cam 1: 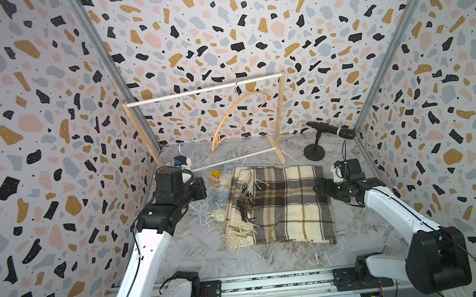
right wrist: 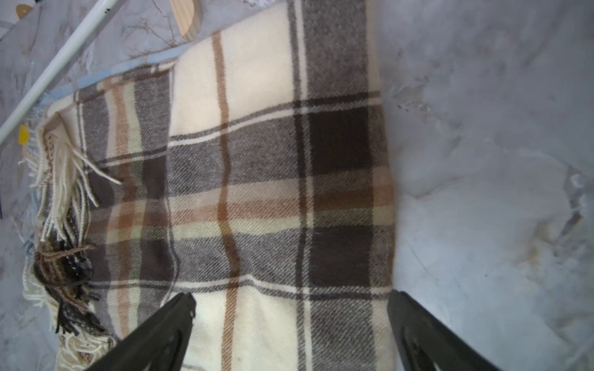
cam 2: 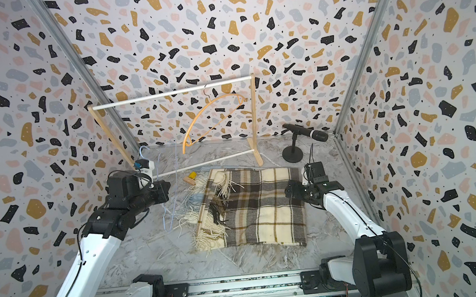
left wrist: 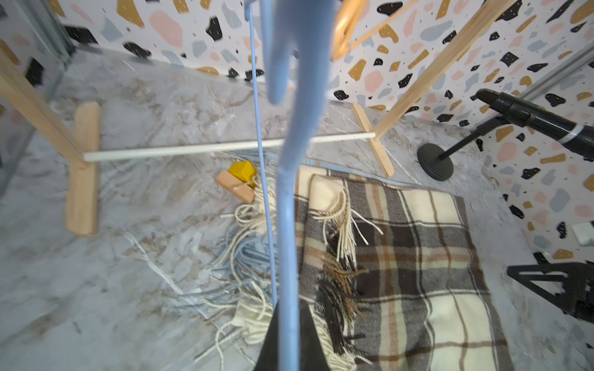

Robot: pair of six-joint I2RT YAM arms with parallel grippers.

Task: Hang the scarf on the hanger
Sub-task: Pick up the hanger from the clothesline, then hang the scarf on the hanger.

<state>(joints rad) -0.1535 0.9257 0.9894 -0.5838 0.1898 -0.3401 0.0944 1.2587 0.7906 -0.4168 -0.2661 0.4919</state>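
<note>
Left wrist: blue hanger [left wrist: 287,225] in end effector [left wrist: 289,324]

Lighting: even, soft, bright; we find faint shadows only. Top views bow at edges. Left wrist: blue hanger [left wrist: 286,199] out of focus.

blue hanger [left wrist: 289,192]: blurred against the left wrist lens, its top cut off by the frame edge.
left gripper [left wrist: 289,321]: only a dark wedge shows behind the hanger.
right gripper [right wrist: 291,308]: finger bases cut off in the wrist view.
blue strip [right wrist: 128,69]: mostly hidden under the scarf [right wrist: 257,192], possibly another fabric.
</note>
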